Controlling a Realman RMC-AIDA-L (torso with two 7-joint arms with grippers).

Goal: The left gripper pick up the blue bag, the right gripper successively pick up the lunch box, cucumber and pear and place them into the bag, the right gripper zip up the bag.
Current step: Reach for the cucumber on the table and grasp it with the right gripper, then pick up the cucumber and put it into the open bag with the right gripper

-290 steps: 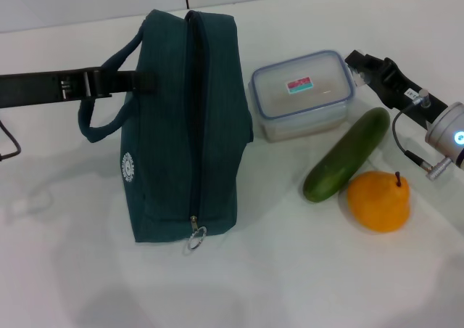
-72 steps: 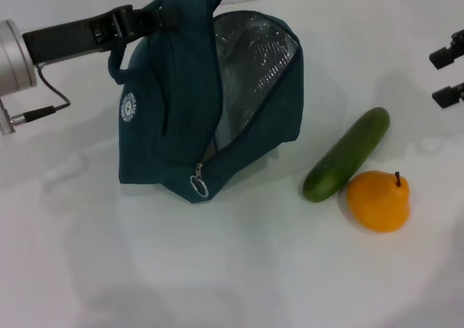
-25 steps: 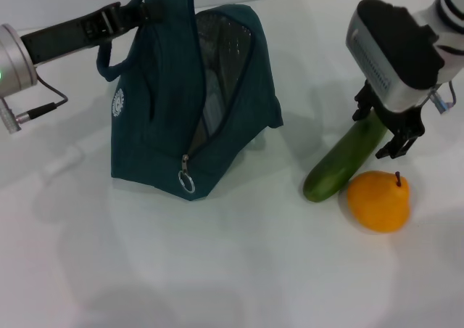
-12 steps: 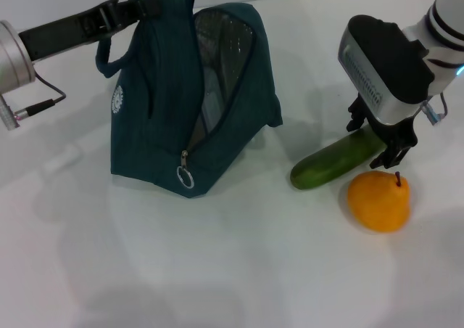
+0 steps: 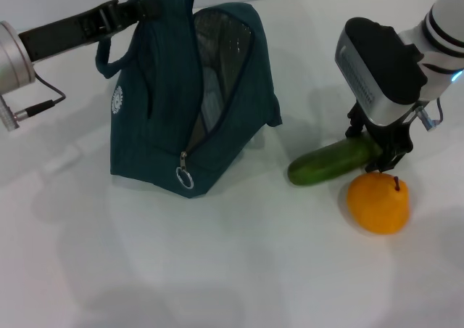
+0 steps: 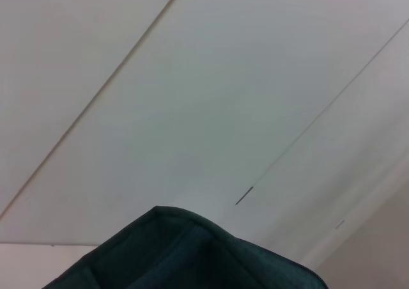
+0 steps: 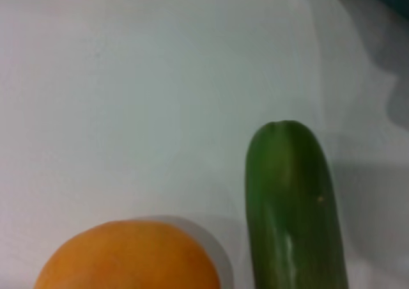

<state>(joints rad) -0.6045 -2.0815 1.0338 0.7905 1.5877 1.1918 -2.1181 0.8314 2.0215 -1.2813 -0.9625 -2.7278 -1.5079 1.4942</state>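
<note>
Cucumber lies on the white counter beside the pear, right tool open around its far end; the left tool holds the blue bag up by its handle, unzipped, lunch box nowhere outside; cucumber, pear and zipping remain

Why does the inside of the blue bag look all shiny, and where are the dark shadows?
Head view: the blue bag has silver foil lining that bounces light, and soft grey shadows lie on the white table beside the bag. Right wrist view: the cucumber and pear look fuzzy, with a shadow beside the cucumber.
</note>
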